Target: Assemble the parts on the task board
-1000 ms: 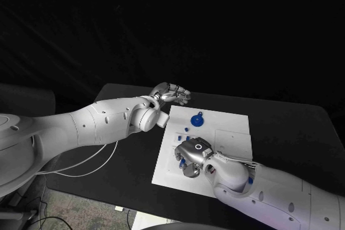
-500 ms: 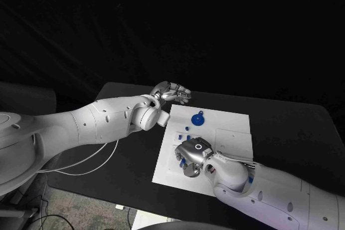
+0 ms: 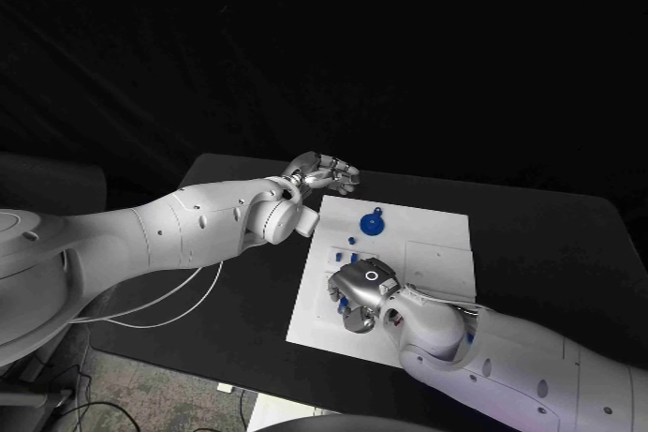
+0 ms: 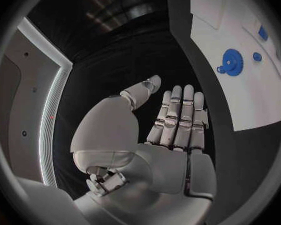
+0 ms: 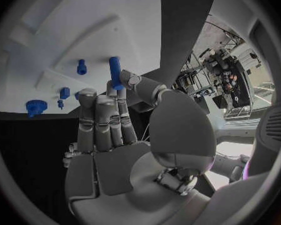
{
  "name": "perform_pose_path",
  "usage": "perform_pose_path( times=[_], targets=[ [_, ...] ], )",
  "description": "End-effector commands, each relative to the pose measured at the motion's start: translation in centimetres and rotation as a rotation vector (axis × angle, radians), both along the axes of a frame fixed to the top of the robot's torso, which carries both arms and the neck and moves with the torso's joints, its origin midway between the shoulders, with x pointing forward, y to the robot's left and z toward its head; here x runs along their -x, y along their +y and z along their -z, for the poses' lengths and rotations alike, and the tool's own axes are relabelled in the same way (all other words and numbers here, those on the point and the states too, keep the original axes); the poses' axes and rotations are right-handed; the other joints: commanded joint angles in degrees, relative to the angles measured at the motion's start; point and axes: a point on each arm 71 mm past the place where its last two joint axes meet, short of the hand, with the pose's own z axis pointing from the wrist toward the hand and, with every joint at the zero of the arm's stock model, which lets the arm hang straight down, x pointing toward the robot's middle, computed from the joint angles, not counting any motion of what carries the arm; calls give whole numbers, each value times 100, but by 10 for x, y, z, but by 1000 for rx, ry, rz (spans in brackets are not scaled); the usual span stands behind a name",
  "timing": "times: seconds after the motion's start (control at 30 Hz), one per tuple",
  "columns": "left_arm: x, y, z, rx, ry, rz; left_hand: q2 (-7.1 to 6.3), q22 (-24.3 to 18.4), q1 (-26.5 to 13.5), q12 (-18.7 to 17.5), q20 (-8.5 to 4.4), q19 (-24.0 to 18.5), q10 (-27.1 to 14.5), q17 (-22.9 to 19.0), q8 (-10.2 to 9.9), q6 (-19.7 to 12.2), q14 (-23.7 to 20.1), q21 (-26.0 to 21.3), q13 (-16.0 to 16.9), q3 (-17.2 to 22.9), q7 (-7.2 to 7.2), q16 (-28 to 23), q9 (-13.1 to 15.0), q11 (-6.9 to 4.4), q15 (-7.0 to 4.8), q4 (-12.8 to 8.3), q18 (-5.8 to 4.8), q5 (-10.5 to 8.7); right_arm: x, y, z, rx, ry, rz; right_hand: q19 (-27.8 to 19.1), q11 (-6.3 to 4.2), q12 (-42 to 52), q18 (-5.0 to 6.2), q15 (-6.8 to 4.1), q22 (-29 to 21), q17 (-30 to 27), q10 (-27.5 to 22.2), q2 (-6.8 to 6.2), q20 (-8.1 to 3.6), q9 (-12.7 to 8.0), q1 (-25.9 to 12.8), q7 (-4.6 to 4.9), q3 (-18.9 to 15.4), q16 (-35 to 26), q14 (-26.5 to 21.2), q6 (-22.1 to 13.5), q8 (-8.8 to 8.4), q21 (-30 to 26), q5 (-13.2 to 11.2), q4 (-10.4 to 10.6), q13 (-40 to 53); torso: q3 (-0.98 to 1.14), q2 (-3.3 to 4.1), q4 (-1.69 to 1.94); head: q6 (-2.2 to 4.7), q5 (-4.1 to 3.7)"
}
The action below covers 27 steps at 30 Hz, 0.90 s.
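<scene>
The right hand (image 3: 362,296) is hovering over the near half of the task board (image 3: 434,228), pinching a blue peg (image 5: 115,71) between thumb and a fingertip while the other fingers (image 5: 100,120) are lying straight and close together. In the right wrist view the peg is standing roughly upright in that pinch, which looks chosen so its lower end can go straight down into a seat on the board. Just beyond it, a shorter blue stud (image 5: 82,66) is standing in the board, with two smaller blue pieces (image 5: 64,92) nearby. These are lying toward the board's left edge, so the hand is probably working along that row.

Farther out, a blue gear (image 3: 372,227) is lying flat near the far edge of the board. The board itself is sitting in the middle of the black counter (image 3: 553,235).

The left hand (image 3: 321,175) is holding nothing, its fingers (image 4: 178,116) straight and side by side, thumb apart. It is hanging off the board's far left corner, likely parked there to leave the working area free.
</scene>
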Motion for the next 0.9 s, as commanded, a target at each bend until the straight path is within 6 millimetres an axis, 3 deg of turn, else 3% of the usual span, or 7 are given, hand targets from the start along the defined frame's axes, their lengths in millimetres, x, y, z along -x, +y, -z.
perform_pose_path(
  times=[0.03, 0.9],
  targets=[
    [0, -3, -1, 5, -5, 16, -9, 7, 22, -11, 6, -29, -43, 8, 37, -32, -16, -25, -7, -34, -5, -39, -6, 0, 35, 6, 67, -13, 2, 1, 4, 21, 1, -9, 25, -137, 141, 338, -53, 103, -6, 263, 56, -26, 9, -17, -5, 1, -5, 5, 28, 19, 19, 19, 4, 336, 1, -1, -1, -7, 5],
    [0, -2, -1, 4, -4, 16, -9, 12, 24, -10, 7, -29, -46, 18, 39, -36, -17, -31, -10, -35, -4, -49, -8, 1, 37, 6, 67, -13, 5, 4, 2, -5, -18, -14, 26, -138, 142, 338, -54, 103, -4, 261, 60, -28, 20, -18, -6, 6, -6, 7, 28, 18, 19, 20, -7, 352, 2, -2, 0, -34, 36]
  ],
)
